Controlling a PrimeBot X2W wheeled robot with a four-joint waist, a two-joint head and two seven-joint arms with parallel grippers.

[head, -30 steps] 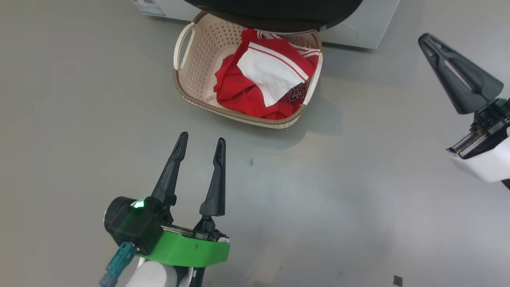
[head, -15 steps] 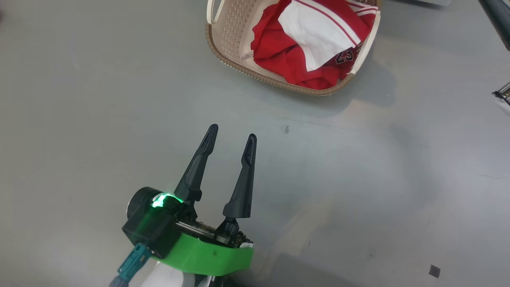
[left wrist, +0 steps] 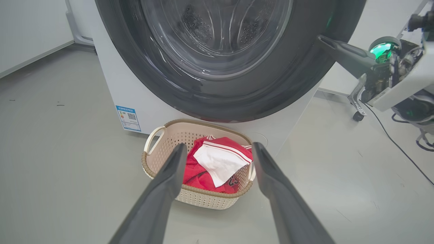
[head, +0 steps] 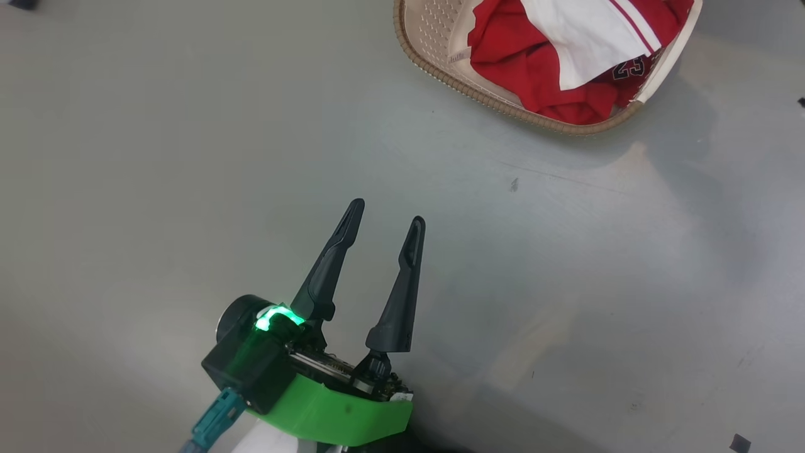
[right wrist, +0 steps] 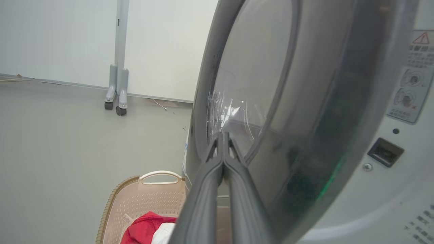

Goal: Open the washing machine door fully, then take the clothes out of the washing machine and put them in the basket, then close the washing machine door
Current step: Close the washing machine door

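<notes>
Head view: the basket (head: pixel 433 38) sits on the floor (head: pixel 188 157) at the upper right of the frame, the clothes (head: pixel 541 69) heaped in it. The left gripper (head: pixel 388 211) is at lower centre, well apart from it. Left wrist view: the basket stands at centre, just before the machine (left wrist: pixel 112 91) and below the door (left wrist: pixel 237 98) across the top. The right gripper (left wrist: pixel 322 39) juts in at upper right, its tip at the door's rim.

1 white washing machine (left wrist: pixel 127 95), 1 black-rimmed round door (left wrist: pixel 217 98), 1 blue label (left wrist: pixel 128 118), 1 cream basket (left wrist: pixel 203 200), 2 garments (head: pixel 553 82) inside, 1 red jersey (left wrist: pixel 195 174) and 1 red-and-white piece (left wrist: pixel 220 161), 1 left gripper (head: pixel 388 211) and 1 right gripper (right wrist: pixel 222 135), 2 dark fingers (head: pixel 330 264) each
</notes>
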